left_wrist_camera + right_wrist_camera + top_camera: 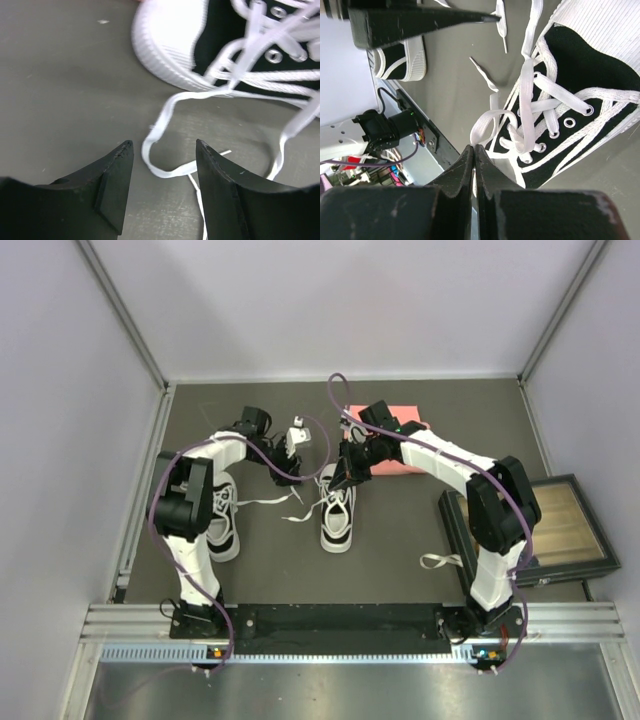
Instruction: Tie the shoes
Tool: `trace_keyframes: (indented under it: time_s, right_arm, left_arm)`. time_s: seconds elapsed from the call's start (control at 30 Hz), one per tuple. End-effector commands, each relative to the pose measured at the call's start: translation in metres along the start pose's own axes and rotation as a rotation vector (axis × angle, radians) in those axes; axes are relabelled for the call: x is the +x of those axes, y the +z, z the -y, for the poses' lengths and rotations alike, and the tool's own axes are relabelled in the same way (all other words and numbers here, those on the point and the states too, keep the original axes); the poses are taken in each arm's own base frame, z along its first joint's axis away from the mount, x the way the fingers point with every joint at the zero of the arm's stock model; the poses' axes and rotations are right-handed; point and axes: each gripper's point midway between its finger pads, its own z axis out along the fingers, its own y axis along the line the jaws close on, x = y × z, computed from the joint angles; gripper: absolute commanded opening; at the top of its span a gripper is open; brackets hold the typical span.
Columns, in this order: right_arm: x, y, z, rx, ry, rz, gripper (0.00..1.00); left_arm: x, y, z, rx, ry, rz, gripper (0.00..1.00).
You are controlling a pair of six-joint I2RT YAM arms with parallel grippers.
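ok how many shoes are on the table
2. The middle shoe lies between the two arms, laces loose. The left shoe sits near the table's left edge, partly hidden under the left arm.

left shoe (224,525) left of centre shoe (338,518) | framed box (565,530) right of 2 shoes

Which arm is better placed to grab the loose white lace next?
Left: the left gripper, open, hovers over the flat white lace loop beside the black-and-white sneaker; the right gripper is shut near its eyelets.
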Motion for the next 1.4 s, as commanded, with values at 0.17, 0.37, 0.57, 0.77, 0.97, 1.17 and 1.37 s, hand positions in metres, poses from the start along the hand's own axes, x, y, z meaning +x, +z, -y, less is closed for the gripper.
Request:
trace_keyframes:
  time_s: [0.17,0.37,0.57,0.77,0.97,1.17,1.37]
  right_arm:
    - [-0.012,-0.006,0.002,0.007,0.010,0.033,0.00]
    - [-0.012,-0.004,0.003,0.000,0.010,0.028,0.00]
    - [-0.016,-0.003,0.001,-0.006,0.012,0.036,0.00]
    - [-0.019,-0.004,-0.002,-0.011,0.014,0.046,0.00]
    - [-0.025,-0.005,-0.004,-0.015,0.010,0.062,0.00]
    - [-0.030,-0.007,-0.006,-0.011,0.008,0.082,0.00]
    - [-0.032,-0.006,-0.007,-0.009,0.014,0.093,0.00]
  left_arm:
    - [-0.010,0.010,0.011,0.101,0.138,0.038,0.46]
    - [0.000,0.016,0.004,0.054,0.145,0.002,0.46]
    - [0.004,0.020,-0.005,0.003,0.172,-0.015,0.41]
    - [0.011,0.024,-0.004,-0.012,0.170,-0.030,0.36]
    - [0.000,0.016,0.004,-0.015,0.206,0.011,0.01]
    - [-0.018,-0.006,0.024,-0.038,0.240,0.075,0.00]
    - [-0.031,-0.028,0.049,-0.045,0.291,0.123,0.00]
